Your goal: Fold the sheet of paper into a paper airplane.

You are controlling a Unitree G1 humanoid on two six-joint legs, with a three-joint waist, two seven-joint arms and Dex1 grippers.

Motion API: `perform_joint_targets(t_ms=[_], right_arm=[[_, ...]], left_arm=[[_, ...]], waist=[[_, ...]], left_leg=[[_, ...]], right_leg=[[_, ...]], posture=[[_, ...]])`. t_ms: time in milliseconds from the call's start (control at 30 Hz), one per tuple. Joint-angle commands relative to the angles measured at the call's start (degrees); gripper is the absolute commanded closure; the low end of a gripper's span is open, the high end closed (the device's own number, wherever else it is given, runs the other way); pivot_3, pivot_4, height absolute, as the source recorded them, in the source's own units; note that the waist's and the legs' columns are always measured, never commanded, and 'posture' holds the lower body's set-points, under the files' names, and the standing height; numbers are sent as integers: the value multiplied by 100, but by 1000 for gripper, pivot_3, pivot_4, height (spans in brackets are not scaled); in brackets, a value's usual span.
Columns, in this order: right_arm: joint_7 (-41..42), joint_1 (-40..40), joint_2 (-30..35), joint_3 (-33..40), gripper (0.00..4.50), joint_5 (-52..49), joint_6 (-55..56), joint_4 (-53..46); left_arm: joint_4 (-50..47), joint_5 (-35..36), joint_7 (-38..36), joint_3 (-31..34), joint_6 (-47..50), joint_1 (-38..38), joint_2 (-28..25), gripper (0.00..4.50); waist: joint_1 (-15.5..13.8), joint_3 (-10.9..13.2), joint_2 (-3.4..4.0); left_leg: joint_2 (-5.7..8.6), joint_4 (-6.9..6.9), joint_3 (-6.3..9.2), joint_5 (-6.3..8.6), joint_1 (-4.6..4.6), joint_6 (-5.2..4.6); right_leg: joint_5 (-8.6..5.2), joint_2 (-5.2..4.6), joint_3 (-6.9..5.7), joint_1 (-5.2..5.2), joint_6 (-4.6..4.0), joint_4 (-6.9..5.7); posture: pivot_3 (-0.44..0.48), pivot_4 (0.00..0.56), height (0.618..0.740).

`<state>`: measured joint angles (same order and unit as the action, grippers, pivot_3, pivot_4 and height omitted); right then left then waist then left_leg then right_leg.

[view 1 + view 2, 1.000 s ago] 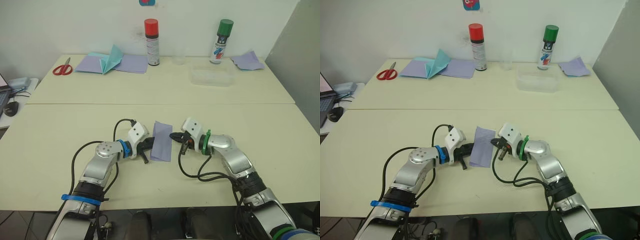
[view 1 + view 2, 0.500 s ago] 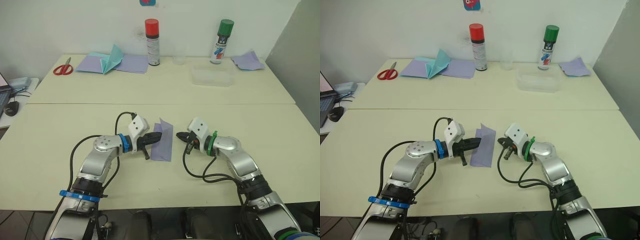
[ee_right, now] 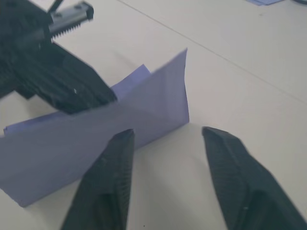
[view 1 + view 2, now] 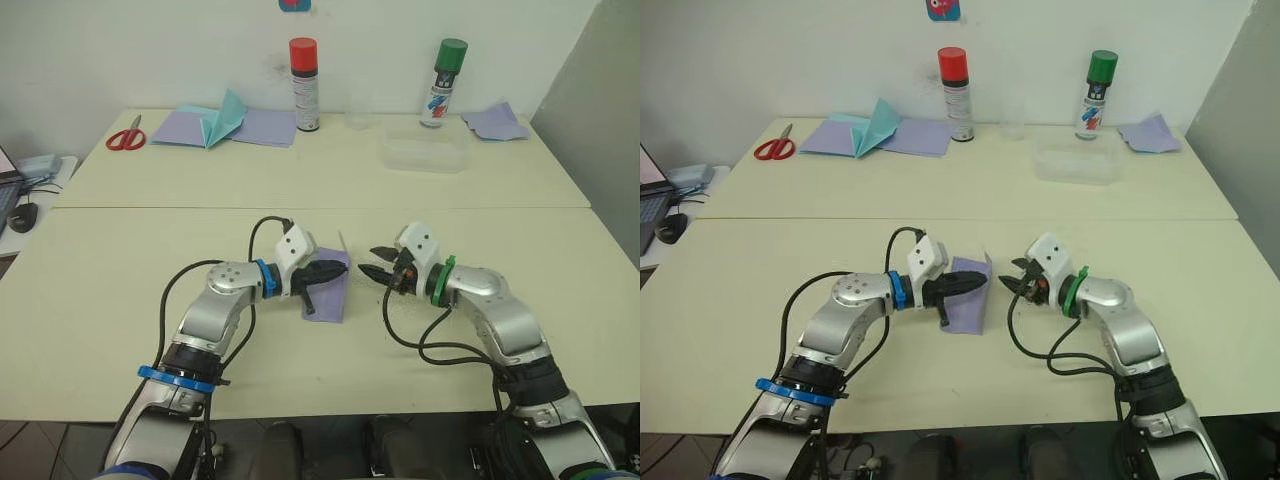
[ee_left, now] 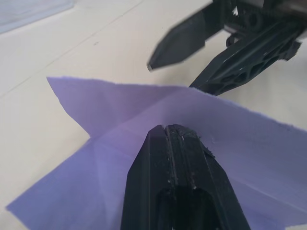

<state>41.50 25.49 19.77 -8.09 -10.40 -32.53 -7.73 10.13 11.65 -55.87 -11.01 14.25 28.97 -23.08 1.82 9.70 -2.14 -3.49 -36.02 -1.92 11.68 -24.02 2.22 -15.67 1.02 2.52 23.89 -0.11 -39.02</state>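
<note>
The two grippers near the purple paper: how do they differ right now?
The left gripper has its fingers shut and pressing on the sheet of paper; the right gripper is open, beside the sheet's raised edge without touching it. The left carries a blue wrist ring, the right a green one. Both have black fingers and point toward each other.

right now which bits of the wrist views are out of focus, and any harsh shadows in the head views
Left wrist view: the left gripper and the sheet of paper are fairly crisp, the right gripper beyond is soft. Right wrist view: its own fingers are blurred, the paper's edge sharper. Eye views: even light, only faint shadows on the table.
</note>
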Motion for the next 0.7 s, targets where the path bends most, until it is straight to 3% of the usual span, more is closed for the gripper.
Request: perform_joint_targets(t_ms=[33, 100, 433, 700], right_arm=[[-156, 128, -104, 262, 723, -432, -537, -489], [-428, 206, -290, 408, 19, -635, -993, -634], [-1383, 483, -898, 891, 19, -1255, -2486, -747], [-1807, 304, -941, 518, 19, -1133, -2922, -671]], left_arm=[[-60, -28, -52, -20, -134, 87, 6, 4500], [-56, -43, -62, -22, -135, 89, 9, 4500], [-20, -94, -97, -36, -163, 92, 9, 4500], [-82, -108, -108, -24, -134, 45, 25, 4500]], waist=[[1, 0, 0], [2, 0, 0], [0, 0, 0], [2, 0, 0]], left_leg=[[0, 0, 0, 0, 0, 0], [-2, 0, 2, 0, 0, 0], [-1, -1, 2, 0, -2, 0], [-2, -1, 4, 0, -1, 0]], right_leg=[[0, 0, 0, 0, 0, 0], [0, 1, -1, 0, 0, -1], [0, -1, 0, -2, 0, -1], [0, 0, -1, -1, 0, -1]], posture=[[0, 150, 740], [0, 150, 740], [0, 150, 740], [0, 150, 740]])
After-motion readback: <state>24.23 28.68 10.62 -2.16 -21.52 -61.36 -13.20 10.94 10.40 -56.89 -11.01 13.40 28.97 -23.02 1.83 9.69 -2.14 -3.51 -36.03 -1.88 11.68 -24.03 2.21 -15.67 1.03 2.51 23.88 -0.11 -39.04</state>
